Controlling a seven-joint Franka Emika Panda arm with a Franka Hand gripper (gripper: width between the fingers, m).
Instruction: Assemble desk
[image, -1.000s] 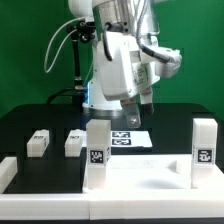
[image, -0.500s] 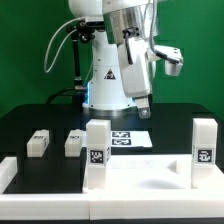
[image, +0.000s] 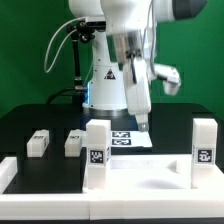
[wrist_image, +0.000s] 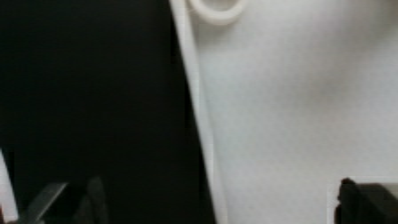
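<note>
in the exterior view the lower edge cuts off the tabletop, and the standing leg hides part of the marker board. the tags on the lying legs are too small to read. the wrist view is blurred, and its edge cuts the dark fingertips.

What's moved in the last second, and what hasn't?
The end effector swung toward the exterior view's right, twisted, then dropped toward the marker board, taking hold of nothing. The white plastic rimmed tabletop, its two upright square legs and the two loose white legs on the black table stayed put.
</note>
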